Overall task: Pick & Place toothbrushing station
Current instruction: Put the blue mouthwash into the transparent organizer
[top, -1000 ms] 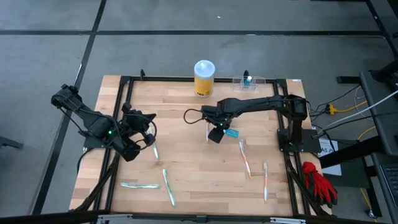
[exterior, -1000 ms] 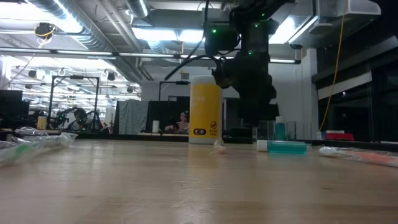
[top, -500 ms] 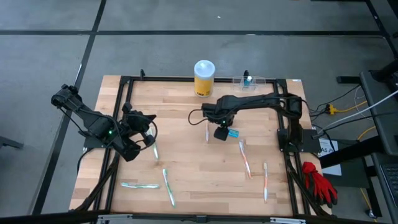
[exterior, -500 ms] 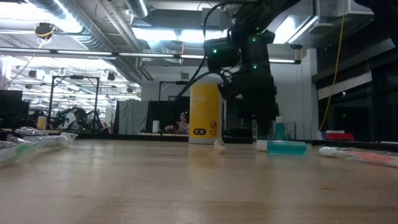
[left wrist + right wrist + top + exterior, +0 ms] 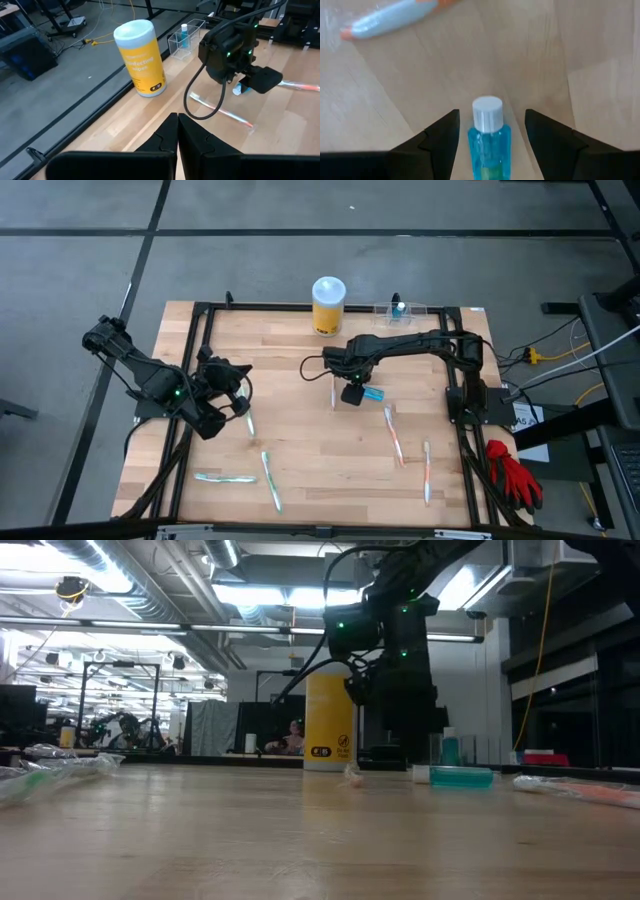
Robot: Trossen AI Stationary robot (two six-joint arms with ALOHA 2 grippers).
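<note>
Table (image 5: 300, 440): clear holder (image 5: 405, 310) at far edge, apparently holding blue bottle (image 5: 397, 307)

Yellow canister (image 5: 140, 58), white lid: pale lettering on side in left wrist view, second line reads "wipes"; line above it too faint to read. Small dark label patch near canister base, print too small to read. Same canister (image 5: 330, 721) in low view: dark logo patch low on front, unreadable. No other legible text anywhere.
</note>
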